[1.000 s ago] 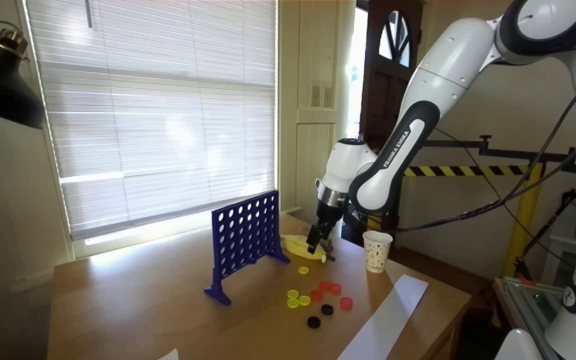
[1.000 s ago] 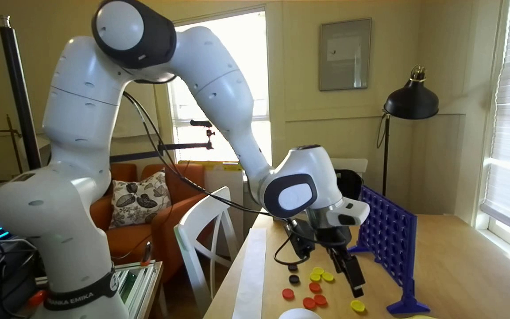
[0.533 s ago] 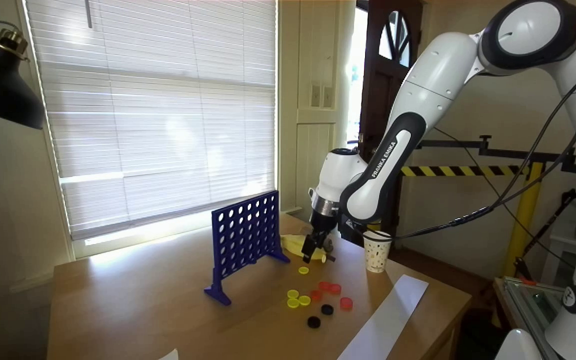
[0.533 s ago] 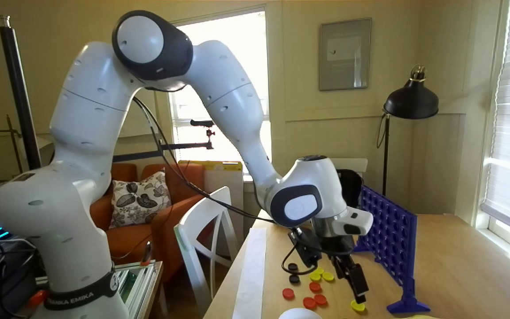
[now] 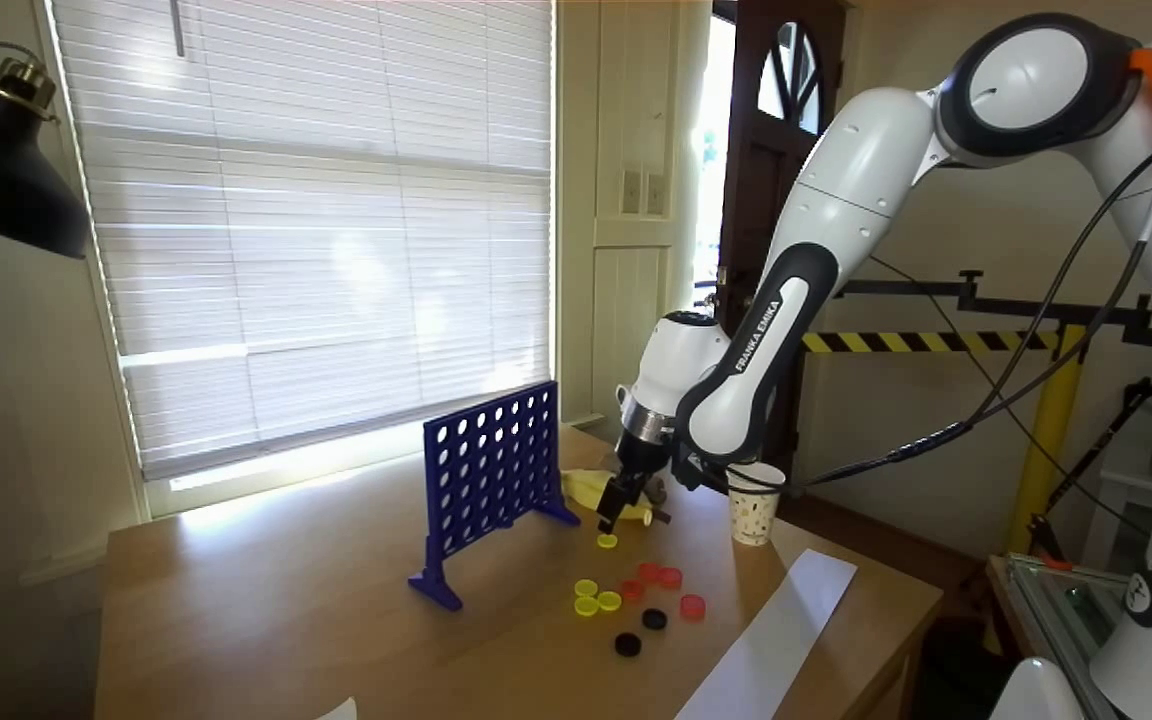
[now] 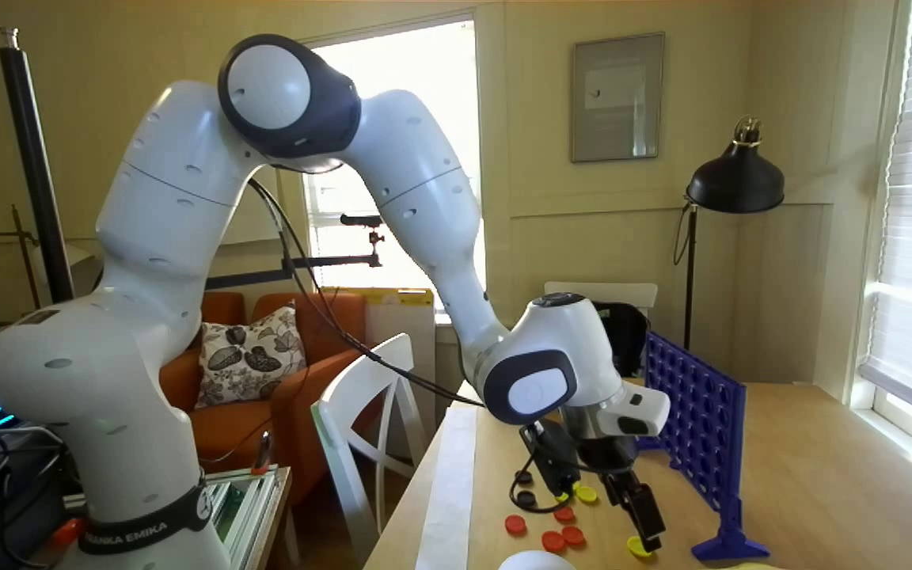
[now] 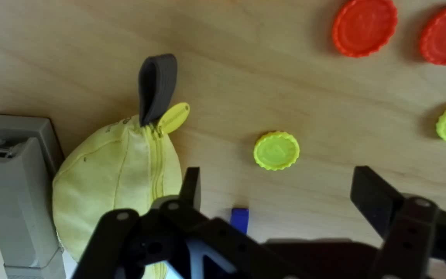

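Note:
My gripper (image 7: pixel 279 184) is open and empty, its two black fingers wide apart in the wrist view. A small yellow disc (image 7: pixel 277 150) lies flat on the table just beyond the fingertips, between their lines. In an exterior view the gripper (image 5: pixel 606 526) hangs tilted just above this yellow disc (image 5: pixel 607 541); they look close, but I cannot tell whether they touch. The disc (image 6: pixel 638 549) is partly hidden by a finger in an exterior view. A yellow zipped pouch (image 7: pixel 118 170) with a dark loop lies beside the left finger. A blue upright grid frame (image 5: pixel 501 522) stands nearby, its foot (image 7: pixel 239 220) below.
Several yellow discs (image 5: pixel 586 606), red discs (image 5: pixel 693 607) and black discs (image 5: pixel 627 645) lie loose on the table (image 5: pixel 286 620). A speckled paper cup (image 5: pixel 753 510) and a white paper strip (image 5: pixel 776 640) are near the edge. A grey stapler-like object (image 7: pixel 21 201) lies beside the pouch.
The arm has come down and the gripper has moved lower, from above the pouch to just over the single yellow disc. The discs, frame and cup have not moved.

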`<state>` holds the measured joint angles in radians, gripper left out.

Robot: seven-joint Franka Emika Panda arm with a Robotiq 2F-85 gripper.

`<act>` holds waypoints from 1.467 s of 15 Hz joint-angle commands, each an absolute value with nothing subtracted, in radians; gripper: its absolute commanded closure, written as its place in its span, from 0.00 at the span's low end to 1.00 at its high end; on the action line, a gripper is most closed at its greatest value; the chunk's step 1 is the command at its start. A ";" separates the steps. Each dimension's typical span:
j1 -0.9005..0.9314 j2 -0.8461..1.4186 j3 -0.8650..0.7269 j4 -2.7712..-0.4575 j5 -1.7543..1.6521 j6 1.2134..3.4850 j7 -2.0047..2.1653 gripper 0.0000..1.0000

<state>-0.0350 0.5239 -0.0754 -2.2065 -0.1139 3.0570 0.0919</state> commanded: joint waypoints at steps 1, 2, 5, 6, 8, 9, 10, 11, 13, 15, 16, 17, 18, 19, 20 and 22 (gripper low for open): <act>-0.069 0.562 -0.039 -2.177 -0.065 3.094 0.048 0.00; -0.072 0.566 -0.036 -2.176 -0.061 3.098 0.046 0.00; -0.077 0.580 -0.036 -2.163 -0.059 3.101 0.046 0.00; -0.077 0.584 -0.038 -2.158 -0.060 3.102 0.046 0.00; -0.082 0.595 -0.035 -2.148 -0.059 3.109 0.043 0.00; -0.083 0.602 -0.035 -2.141 -0.060 3.108 0.043 0.00; -0.081 0.608 -0.035 -2.135 -0.061 3.105 0.042 0.00; -0.081 0.614 -0.035 -2.129 -0.062 3.103 0.041 0.00; -0.082 0.623 -0.032 -2.120 -0.061 3.096 0.038 0.00; -0.083 0.631 -0.030 -2.112 -0.062 3.094 0.035 0.00; -0.083 0.638 -0.028 -2.106 -0.061 3.093 0.035 0.06; -0.085 0.643 -0.025 -2.100 -0.063 3.093 0.030 0.26; -0.081 0.646 -0.027 -2.096 -0.064 3.092 0.031 0.34; -0.079 0.651 -0.028 -2.093 -0.064 3.093 0.031 0.41; -0.081 0.653 -0.025 -2.088 -0.064 3.089 0.029 0.47; -0.083 0.658 -0.022 -2.081 -0.063 3.086 0.028 0.62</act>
<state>-0.0681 0.6309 -0.0408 -2.1149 -0.0938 3.0896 0.0661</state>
